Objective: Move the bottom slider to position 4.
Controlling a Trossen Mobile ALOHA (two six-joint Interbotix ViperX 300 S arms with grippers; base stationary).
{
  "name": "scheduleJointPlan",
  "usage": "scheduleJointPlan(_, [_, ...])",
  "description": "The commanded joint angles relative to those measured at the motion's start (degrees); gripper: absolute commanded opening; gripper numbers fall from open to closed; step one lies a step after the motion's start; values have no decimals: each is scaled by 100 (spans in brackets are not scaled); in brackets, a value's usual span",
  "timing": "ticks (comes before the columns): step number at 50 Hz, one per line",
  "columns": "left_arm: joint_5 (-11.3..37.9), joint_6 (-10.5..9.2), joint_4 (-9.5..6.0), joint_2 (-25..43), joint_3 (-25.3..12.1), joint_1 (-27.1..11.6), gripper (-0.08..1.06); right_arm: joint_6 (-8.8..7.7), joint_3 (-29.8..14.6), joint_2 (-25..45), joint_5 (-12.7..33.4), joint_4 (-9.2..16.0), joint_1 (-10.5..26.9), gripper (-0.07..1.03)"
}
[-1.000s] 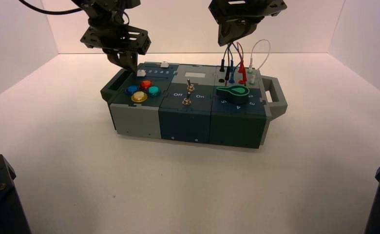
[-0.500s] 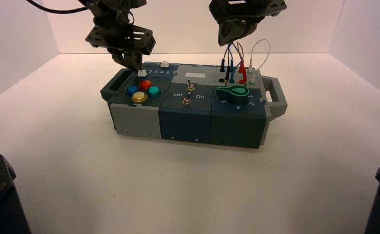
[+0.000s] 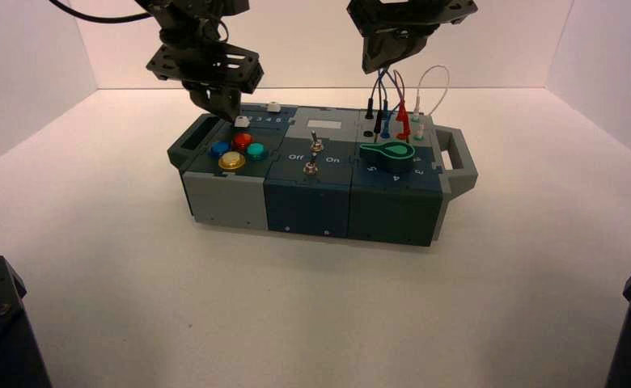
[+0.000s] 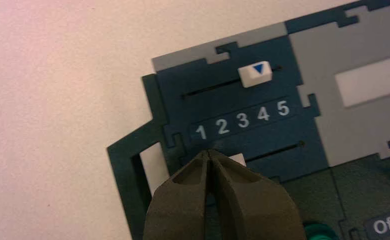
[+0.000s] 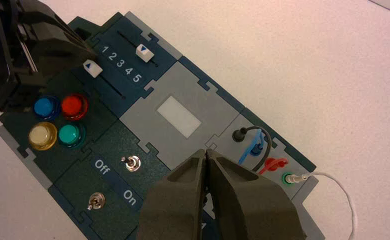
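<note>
The bottom slider's white knob (image 5: 92, 68) sits near the digit 1 end of its dark teal track, on the box's left module. My left gripper (image 3: 230, 111) is shut, and its tips (image 4: 209, 151) are down at that knob. The fingers (image 4: 243, 200) hide most of the knob, and only a white corner (image 4: 239, 160) shows. The digit 4 (image 4: 263, 113) lies further along the row, in the row 1 2 3 4 5. My right gripper (image 3: 373, 69) is shut and empty (image 5: 206, 151). It hangs high above the box's middle and wired end.
The top slider's white knob (image 4: 255, 73) sits near 4 on the far track. Coloured buttons (image 5: 58, 120), two toggle switches (image 5: 131, 163), plugged wires (image 3: 393, 105) and the green dial (image 3: 387, 153) fill the box top. Handles (image 3: 458, 158) stick out at both ends.
My left gripper has shifted right along the slider track, and the bottom knob has slid a little to the right with it. The right arm has not moved.
</note>
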Motion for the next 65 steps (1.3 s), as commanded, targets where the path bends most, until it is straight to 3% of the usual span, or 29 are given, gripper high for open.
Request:
scheduleJointPlan(1, [0,-9,-9,-53,-141,-70,-3,-9,-176,-149,-18,18,0,-2])
scheduleJointPlan(65, [149,9,-18,229,-290,-352,-3,0,-176,-97,-18,18,-62,-2])
